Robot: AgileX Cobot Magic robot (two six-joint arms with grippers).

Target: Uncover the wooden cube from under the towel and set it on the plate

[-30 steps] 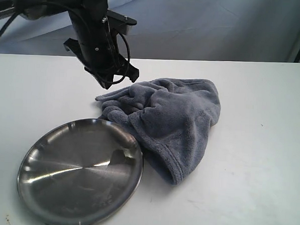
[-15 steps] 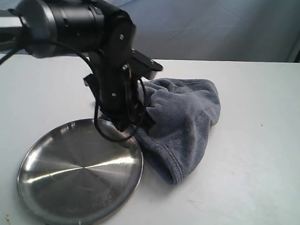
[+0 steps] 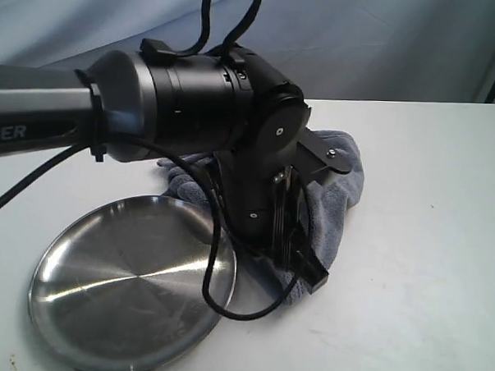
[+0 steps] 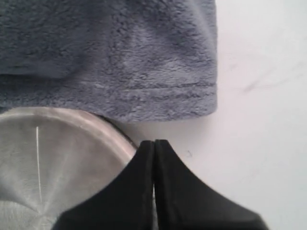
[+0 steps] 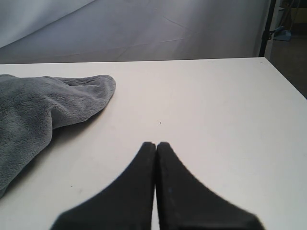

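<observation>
The grey-blue towel [image 3: 348, 169] lies bunched on the white table, right of the steel plate [image 3: 103, 294] and touching its rim. The wooden cube is hidden. My left arm reaches across the towel and covers most of it. The left gripper [image 3: 312, 279] is shut and empty, with its tips low at the towel's near hem. In the left wrist view the shut left gripper [image 4: 154, 142] points at bare table between the plate's rim [image 4: 86, 120] and the towel's stitched hem [image 4: 158, 93]. The right gripper [image 5: 156, 143] is shut and empty over bare table, with the towel [image 5: 38, 105] off to one side.
A black cable [image 3: 218, 303] from the left arm loops down over the plate's right edge. White table [image 3: 425, 259] stretches to the right of the towel. A blue-grey backdrop [image 3: 385, 44] stands behind the table's far edge.
The left arm has swung from behind the towel forward and to the right, coming down across it to its near hem. Its jaws have stayed shut. The towel and plate have not moved.
</observation>
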